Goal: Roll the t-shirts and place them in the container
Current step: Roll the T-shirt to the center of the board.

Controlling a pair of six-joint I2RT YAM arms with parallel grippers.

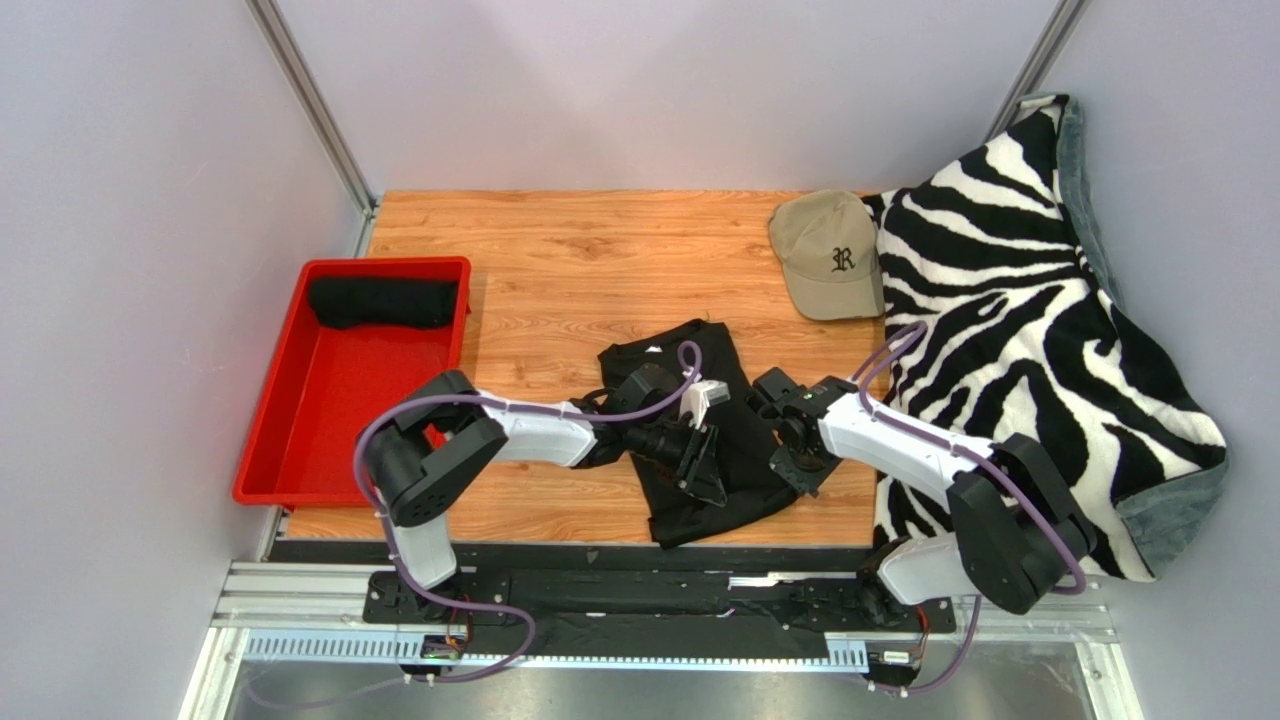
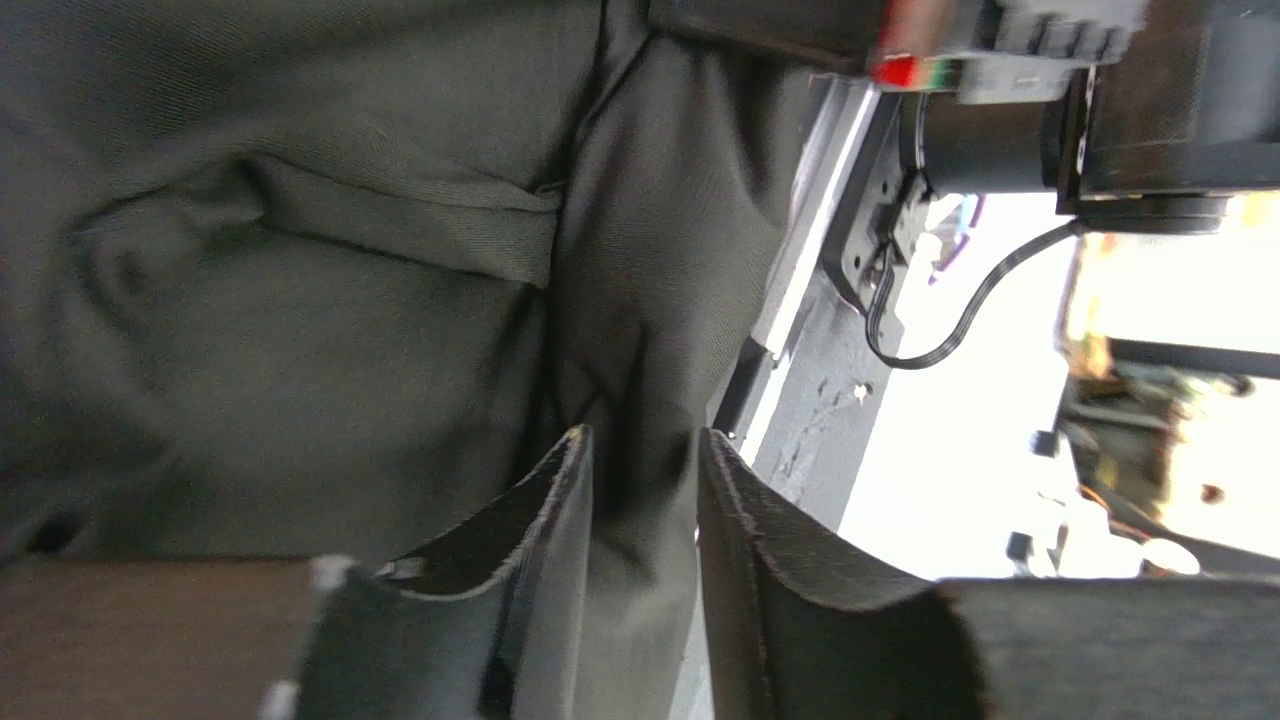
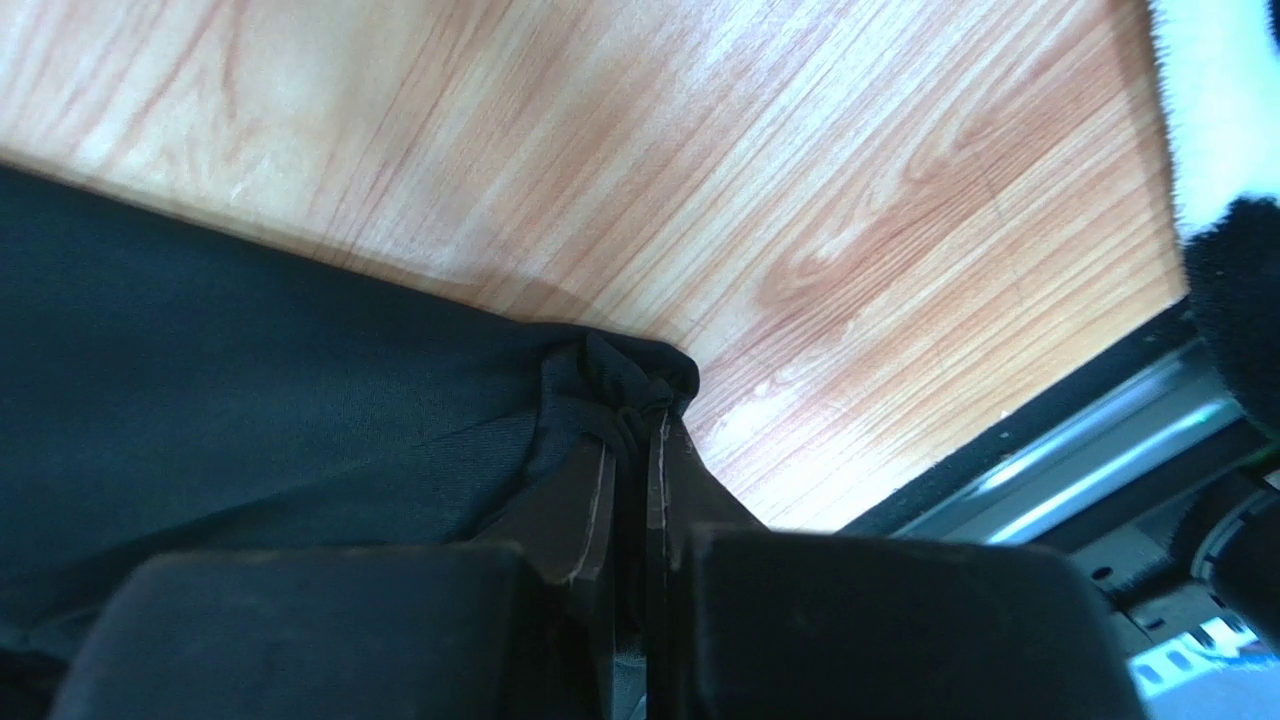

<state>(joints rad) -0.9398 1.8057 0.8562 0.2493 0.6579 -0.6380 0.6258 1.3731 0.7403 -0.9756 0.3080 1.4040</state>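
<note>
A black t-shirt (image 1: 706,390) lies folded lengthwise in the middle of the wooden table. My left gripper (image 1: 703,473) is partly open over a fold of its cloth (image 2: 643,450) near the front part. My right gripper (image 1: 796,465) is shut on the shirt's right edge, where the cloth bunches between the fingertips (image 3: 631,398). A second black t-shirt (image 1: 383,303), rolled up, lies at the far end of the red bin (image 1: 301,435).
A tan baseball cap (image 1: 827,252) sits at the back right. A zebra-striped blanket (image 1: 1022,315) covers the right side, next to my right arm. The red bin stands at the left edge. The metal rail (image 1: 601,600) runs along the front.
</note>
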